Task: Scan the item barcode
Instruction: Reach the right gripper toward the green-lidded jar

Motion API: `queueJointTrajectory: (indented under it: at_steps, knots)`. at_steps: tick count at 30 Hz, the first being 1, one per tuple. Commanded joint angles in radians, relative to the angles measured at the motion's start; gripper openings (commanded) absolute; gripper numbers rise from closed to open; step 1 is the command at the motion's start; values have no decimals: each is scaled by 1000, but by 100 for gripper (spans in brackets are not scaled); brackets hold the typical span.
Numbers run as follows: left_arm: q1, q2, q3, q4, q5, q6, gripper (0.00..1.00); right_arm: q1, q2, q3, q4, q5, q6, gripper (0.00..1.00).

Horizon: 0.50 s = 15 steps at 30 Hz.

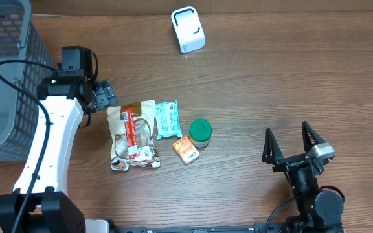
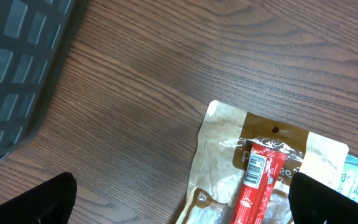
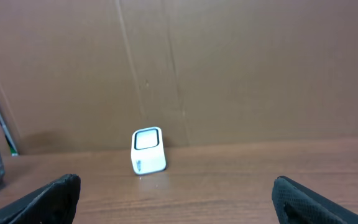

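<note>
A white barcode scanner [image 1: 188, 29] stands at the back of the table, also small and upright in the right wrist view [image 3: 148, 150]. Mid-table lie a tan pouch [image 1: 133, 133] with a red stick pack [image 2: 260, 180] on it, its barcode facing up, a teal packet [image 1: 168, 118], a green-lidded jar [image 1: 200, 131] and a small orange box [image 1: 186, 150]. My left gripper [image 1: 107, 95] hovers open just left of the pouch's top edge [image 2: 229, 143], holding nothing. My right gripper [image 1: 294, 144] stands open at the front right, facing the distant scanner, with nothing between its fingers [image 3: 325, 199].
A grey mesh basket [image 1: 5, 71] fills the back left corner, close behind my left arm, and its wall shows in the left wrist view [image 2: 17, 68]. A brown cardboard wall [image 3: 229, 68] rises behind the scanner. Bare wood lies between the items and my right gripper.
</note>
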Motion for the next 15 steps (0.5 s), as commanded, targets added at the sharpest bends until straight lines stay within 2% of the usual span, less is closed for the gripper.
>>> queueJointTrajectory:
  at_steps: [1,9,15]
  knots:
    - [2,6,25,-2,-13,20,100,-2,-5,-10,-11,-32,8,100]
    - [2,6,25,-2,-13,20,100,-2,-4,76,-90,-63,116,100]
    - [2,6,25,-1,-13,20,100,-2,81,343,-326,-17,116,100]
